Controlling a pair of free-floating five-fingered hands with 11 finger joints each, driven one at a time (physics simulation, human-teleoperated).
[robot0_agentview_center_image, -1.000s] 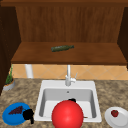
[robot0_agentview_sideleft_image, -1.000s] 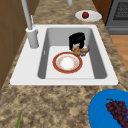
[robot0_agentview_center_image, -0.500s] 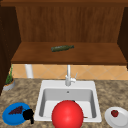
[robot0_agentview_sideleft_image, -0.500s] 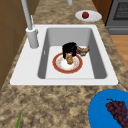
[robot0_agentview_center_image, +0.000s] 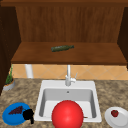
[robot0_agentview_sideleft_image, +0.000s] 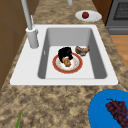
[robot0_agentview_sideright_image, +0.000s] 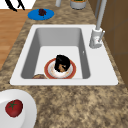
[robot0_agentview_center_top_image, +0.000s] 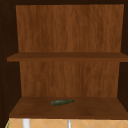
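Left robot hand (robot0_agentview_center_image: 28, 115) hangs at the near left counter (robot0_agentview_center_image: 25, 92) edge, just beside the blue plate (robot0_agentview_center_image: 13, 115) with grapes (robot0_agentview_center_image: 15, 110); can't tell its finger state. Other robot hand (robot0_agentview_sideleft_image: 65, 53) is down in the sink (robot0_agentview_sideleft_image: 30, 72), over the red-rimmed plate (robot0_agentview_sideleft_image: 75, 68), fingers curled round a small brown item (robot0_agentview_sideleft_image: 67, 61). Brown bowl (robot0_agentview_sideleft_image: 82, 50) sits just past the plate. Tomato (robot0_agentview_sideright_image: 14, 108) on white plate (robot0_agentview_sideright_image: 27, 117), right counter. Green bottle (robot0_agentview_center_top_image: 62, 102) lies on the lower shelf (robot0_agentview_center_top_image: 100, 107).

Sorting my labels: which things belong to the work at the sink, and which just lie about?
In hand: right hand, brown lump, red-rimmed plate, sink.
Lying about: grapes, tomato, green bottle, idle left hand.
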